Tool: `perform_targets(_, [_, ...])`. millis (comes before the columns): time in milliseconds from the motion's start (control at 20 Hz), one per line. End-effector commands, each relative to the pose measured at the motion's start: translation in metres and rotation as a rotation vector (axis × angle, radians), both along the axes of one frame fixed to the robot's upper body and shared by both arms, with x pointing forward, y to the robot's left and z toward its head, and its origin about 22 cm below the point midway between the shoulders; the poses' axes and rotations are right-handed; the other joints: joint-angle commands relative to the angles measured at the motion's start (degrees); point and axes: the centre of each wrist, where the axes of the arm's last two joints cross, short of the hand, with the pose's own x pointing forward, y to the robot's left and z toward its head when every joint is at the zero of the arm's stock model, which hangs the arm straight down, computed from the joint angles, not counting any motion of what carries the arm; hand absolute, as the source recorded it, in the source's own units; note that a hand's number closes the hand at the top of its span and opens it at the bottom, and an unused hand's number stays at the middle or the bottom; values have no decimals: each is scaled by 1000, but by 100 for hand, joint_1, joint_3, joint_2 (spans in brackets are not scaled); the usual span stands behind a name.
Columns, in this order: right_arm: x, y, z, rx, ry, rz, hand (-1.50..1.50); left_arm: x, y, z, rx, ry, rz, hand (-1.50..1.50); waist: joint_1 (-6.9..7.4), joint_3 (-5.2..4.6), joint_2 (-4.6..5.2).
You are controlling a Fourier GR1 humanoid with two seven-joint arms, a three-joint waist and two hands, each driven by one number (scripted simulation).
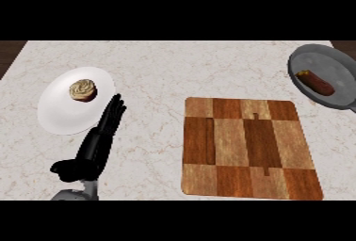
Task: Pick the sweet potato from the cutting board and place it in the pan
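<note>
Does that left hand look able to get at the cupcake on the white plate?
Probably yes. The left hand lies open just beside the white plate, fingers pointing alongside the cupcake, with nothing between them.

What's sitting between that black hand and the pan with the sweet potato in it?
In the head view, the wooden cutting board lies between the left hand and the pan holding the sweet potato; the rest is bare counter.
</note>
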Motion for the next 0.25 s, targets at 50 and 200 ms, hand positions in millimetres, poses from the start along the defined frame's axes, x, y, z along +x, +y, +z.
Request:
perform_targets(50, [-7,-5,0,-49,6,-20,-150,-10,-1,-5,-8,-5,-12,0,2,-1,-2])
perform_targets(200, [-4,4,-12,-125,-24,-36,-150,-13,-7,0,-8,-12,-1,0,21,2,-4])
